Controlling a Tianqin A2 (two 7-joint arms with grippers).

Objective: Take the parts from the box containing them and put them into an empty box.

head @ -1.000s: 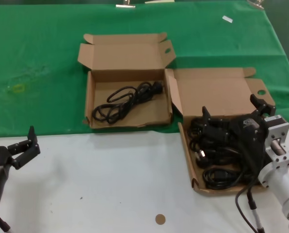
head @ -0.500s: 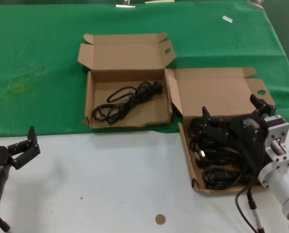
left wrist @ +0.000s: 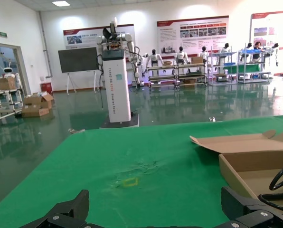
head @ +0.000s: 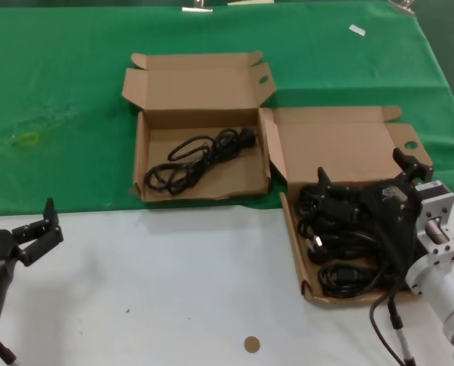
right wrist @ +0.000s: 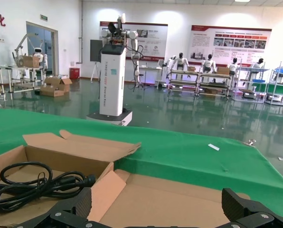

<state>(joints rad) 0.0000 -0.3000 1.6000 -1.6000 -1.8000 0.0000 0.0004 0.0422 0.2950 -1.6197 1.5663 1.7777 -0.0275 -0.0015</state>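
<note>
The box containing the parts (head: 292, 229) lies open at the right, its lid (right wrist: 179, 202) folded back. Several black coiled cords (head: 341, 252) fill it. My right gripper (head: 364, 171) hovers over their far end, open, with nothing between its fingers; the right wrist view shows my right gripper (right wrist: 156, 197) spread wide above the bare lid. The other box (head: 142, 152), further left on the green cloth, holds one black cord (head: 200, 156), the same cord (right wrist: 32, 183) showing in the right wrist view. My left gripper (head: 35, 221) waits open at the near left, and in its wrist view my left gripper (left wrist: 155, 199) is empty.
A green cloth (head: 59, 91) covers the far half of the table, and the near half is white (head: 174, 282). A small brown disc (head: 251, 345) lies near the front edge. A faint yellow mark (head: 29, 139) sits on the cloth at far left.
</note>
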